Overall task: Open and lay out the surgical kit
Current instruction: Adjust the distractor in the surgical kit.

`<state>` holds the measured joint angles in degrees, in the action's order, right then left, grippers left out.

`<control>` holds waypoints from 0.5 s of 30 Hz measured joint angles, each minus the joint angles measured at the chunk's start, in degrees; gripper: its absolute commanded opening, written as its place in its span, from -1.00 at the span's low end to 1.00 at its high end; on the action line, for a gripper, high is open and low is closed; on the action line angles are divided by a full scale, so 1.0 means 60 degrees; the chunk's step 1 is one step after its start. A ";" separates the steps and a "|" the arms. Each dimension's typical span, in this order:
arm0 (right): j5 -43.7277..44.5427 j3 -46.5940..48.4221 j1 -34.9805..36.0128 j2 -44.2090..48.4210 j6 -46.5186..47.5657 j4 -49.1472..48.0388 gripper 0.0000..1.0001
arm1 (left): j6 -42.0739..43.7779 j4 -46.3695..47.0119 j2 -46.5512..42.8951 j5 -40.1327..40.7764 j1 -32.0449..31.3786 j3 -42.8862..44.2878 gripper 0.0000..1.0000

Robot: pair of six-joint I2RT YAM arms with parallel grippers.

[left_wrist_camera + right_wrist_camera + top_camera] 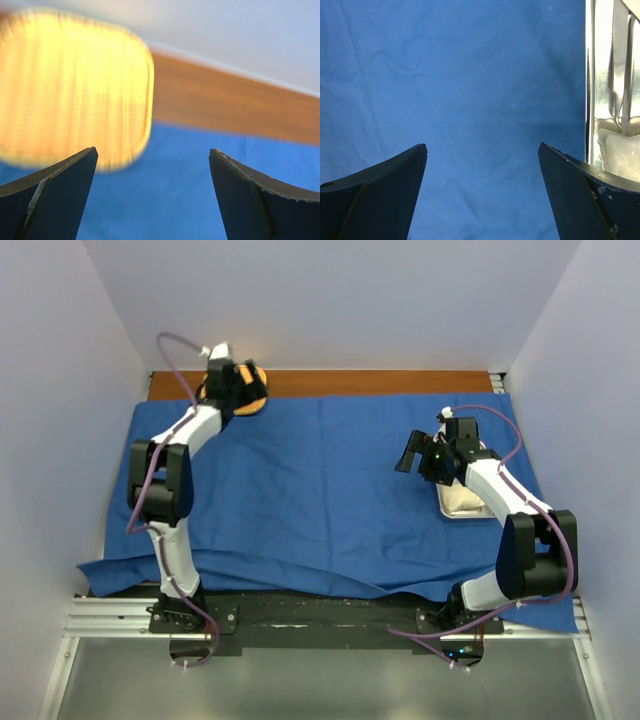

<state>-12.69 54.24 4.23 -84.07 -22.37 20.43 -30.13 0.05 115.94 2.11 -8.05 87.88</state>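
Gently, with left gripper (152, 150) wide by the orange mat (75, 85), swing the wide, empty right gripper (482, 145) across to the steel tray (590, 75) on the right side of the blue wrap (320, 480), lifting instruments (618, 75) singly.

Bolted to a flat black mounting plate (320, 612), the left arm (172, 540) and right arm (495, 485) are each made of white tubular links joined by bulky black joint housings. A thin mauve cable (180, 336) loops along each arm. At the ends farthest from the plate, the left pincer (152, 155) and right pincer (482, 147) have dark curved fingers (585, 190) that taper to points with pale scuffed edges, and a small green light (437, 453) glows at the right wrist.
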 measured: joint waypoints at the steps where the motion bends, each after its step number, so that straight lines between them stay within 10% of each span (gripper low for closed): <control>1: -0.0040 -0.0018 0.0000 0.0000 0.0007 -0.0011 0.97 | 0.0532 -0.0215 0.0364 0.0583 -0.0168 0.0838 1.00; 15: -0.0131 -0.0302 0.0000 0.0106 0.0080 -0.0051 0.97 | 0.5482 -0.1264 0.3909 0.5974 -0.1865 0.4178 1.00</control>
<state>-13.47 52.42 4.23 -83.44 -21.89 20.12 2.76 -7.53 139.39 37.95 -19.25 112.95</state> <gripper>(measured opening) 0.985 0.997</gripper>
